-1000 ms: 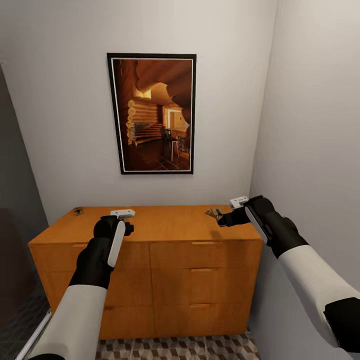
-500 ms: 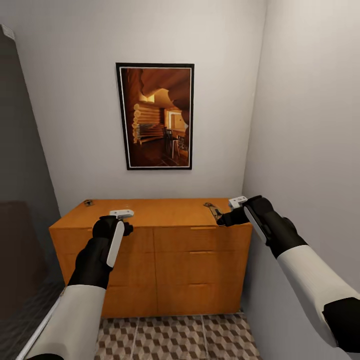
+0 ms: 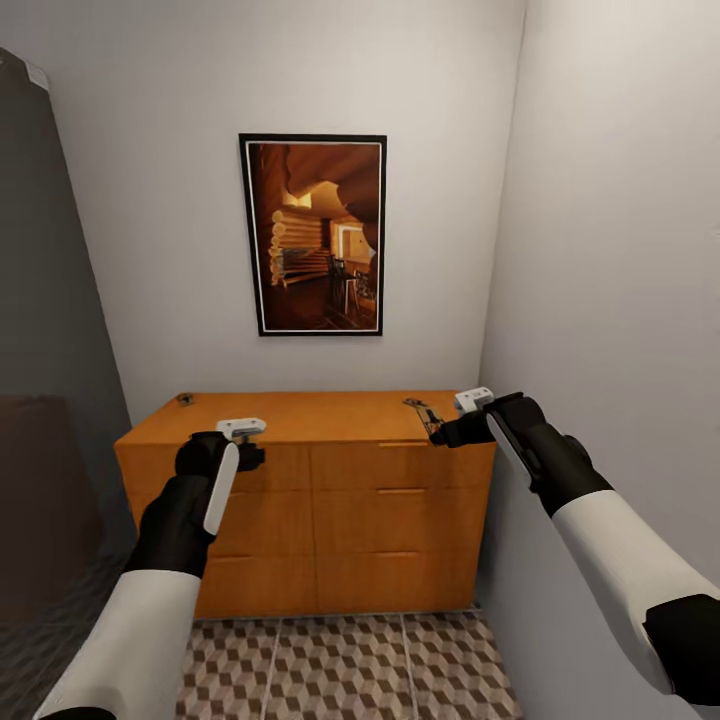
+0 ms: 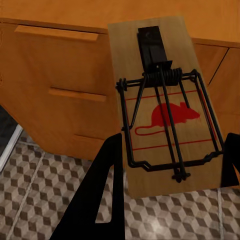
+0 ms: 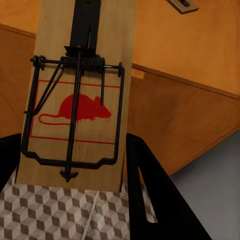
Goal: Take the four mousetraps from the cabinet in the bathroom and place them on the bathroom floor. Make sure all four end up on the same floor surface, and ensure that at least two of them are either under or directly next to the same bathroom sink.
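My left gripper (image 4: 172,145) is shut on a tan mousetrap (image 4: 162,107) with a red mouse print and dark wire, held above the cube-patterned bathroom floor (image 4: 45,185) in front of the drawers. A second mousetrap (image 5: 80,85) sits in my right gripper (image 5: 70,145), which is shut on it near the cabinet's right end. In the head view both grippers, left (image 3: 248,456) and right (image 3: 440,435), hover just before the orange-brown cabinet (image 3: 310,500). Another mousetrap (image 3: 185,399) lies at the back left of its top, and one more mousetrap (image 5: 182,4) lies on the top near my right hand. The sink is out of view.
A framed picture (image 3: 315,235) hangs on the white wall above the cabinet. A white side wall (image 3: 610,250) stands close on the right, and a dark panel (image 3: 40,330) stands on the left. Patterned floor (image 3: 340,670) stretches between me and the cabinet.
The whole view has pulled back from the cabinet, so more floor shows. Both arms keep their pose, each gripper still holding its mousetrap.
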`<state>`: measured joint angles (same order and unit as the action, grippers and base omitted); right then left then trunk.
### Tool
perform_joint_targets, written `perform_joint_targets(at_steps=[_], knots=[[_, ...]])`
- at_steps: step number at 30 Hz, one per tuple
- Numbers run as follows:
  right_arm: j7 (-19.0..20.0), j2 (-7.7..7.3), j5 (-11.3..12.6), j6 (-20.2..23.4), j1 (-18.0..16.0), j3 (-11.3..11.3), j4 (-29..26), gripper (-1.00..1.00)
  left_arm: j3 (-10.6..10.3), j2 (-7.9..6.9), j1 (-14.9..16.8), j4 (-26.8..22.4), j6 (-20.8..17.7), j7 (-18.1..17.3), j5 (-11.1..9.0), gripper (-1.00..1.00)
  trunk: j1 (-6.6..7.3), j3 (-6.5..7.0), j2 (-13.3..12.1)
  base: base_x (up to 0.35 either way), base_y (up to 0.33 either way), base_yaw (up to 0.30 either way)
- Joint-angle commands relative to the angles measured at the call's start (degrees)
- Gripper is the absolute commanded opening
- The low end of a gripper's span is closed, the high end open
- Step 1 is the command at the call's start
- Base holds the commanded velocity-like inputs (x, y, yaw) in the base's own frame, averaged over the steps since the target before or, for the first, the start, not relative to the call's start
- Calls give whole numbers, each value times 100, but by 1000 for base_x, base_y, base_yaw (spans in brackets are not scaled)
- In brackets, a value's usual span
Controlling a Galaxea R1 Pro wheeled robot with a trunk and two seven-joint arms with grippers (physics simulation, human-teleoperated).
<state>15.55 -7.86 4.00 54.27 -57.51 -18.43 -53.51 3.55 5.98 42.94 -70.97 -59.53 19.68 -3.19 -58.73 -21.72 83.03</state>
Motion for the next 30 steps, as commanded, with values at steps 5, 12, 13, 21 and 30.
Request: perform_joint_targets(at_steps=[5, 12, 13, 21, 30], knots=[[-17, -2, 61, 4, -6, -19, 3, -100, 6, -88, -2, 7, -16, -76, -33, -100, 0, -7, 4, -20, 0, 0], [-17, 2, 63, -4, -6, -20, 7, -100, 6, -159, -4, 12, -19, -132, -32, -100, 0, -7, 4, -28, 0, 0], [-17, 1, 63, -4, -6, -20, 7, -100, 6, -161, -4, 12, -20, -133, -32, -100, 0, -7, 4, -166, 0, 0], [-17, -4, 58, -4, -6, -20, 7, -100, 6, -167, -5, 13, -23, -140, -28, -100, 0, -7, 4, -286, 0, 0], [-14, -5, 57, -5, -6, -19, 7, -100, 7, -168, -5, 13, -24, -140, -32, -100, 0, -7, 4, -330, 0, 0]])
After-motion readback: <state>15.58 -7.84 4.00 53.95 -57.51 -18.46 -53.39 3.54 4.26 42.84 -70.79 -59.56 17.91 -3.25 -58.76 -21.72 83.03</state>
